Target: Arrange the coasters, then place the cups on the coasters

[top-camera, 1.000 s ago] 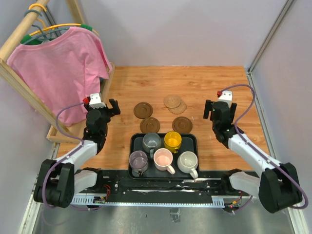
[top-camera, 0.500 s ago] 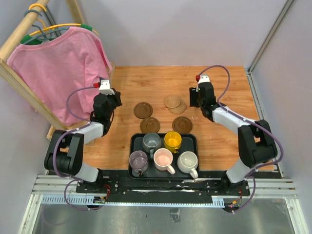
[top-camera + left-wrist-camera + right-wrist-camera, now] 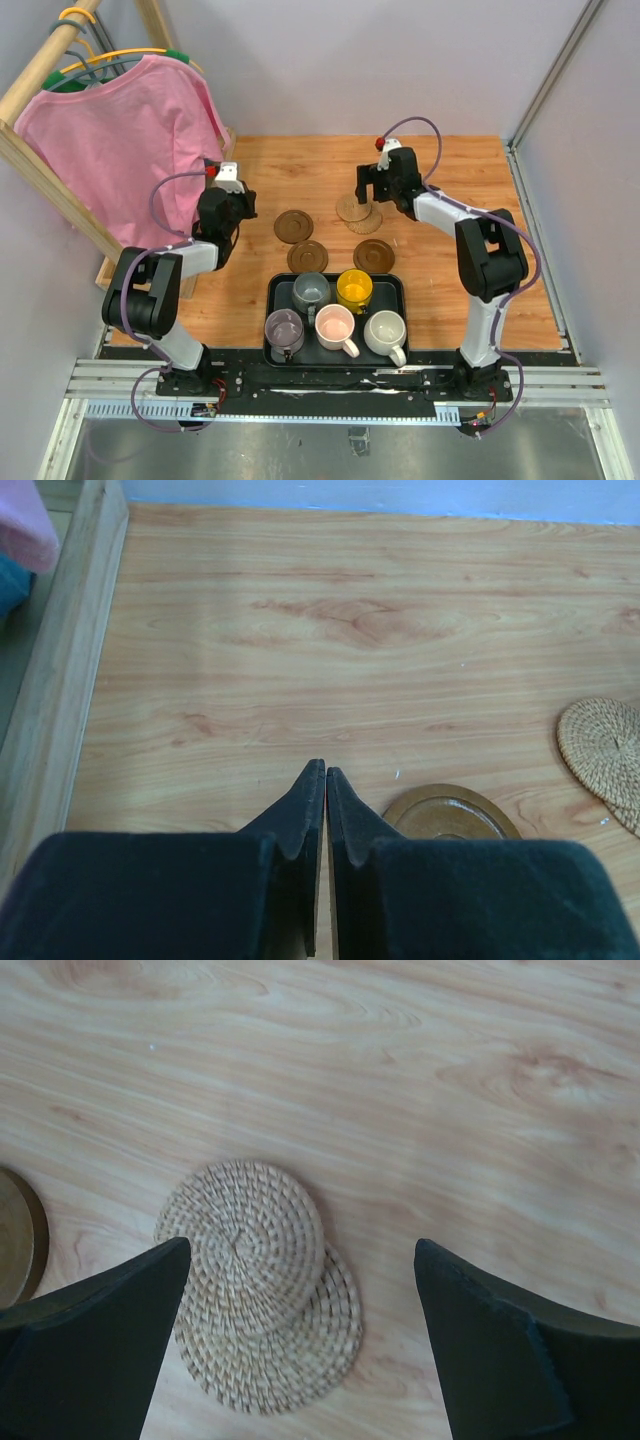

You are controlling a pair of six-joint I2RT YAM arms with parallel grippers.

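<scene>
In the lower middle of the right wrist view, two overlapping woven coasters [image 3: 240,1245] lie between the spread, empty jaws of the right gripper [image 3: 300,1250], far nearer it than the left gripper [image 3: 326,780], which is clamped shut on nothing.

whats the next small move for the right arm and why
Probably lower the right end effector, which is open above the upper tan coaster, and close on that coaster's edge. It lies partly over the lower tan coaster, so the pair likely needs separating first.

Dark, perhaps felted fingers [image 3: 298,815]; mauve cables [image 3: 412,119]
</scene>
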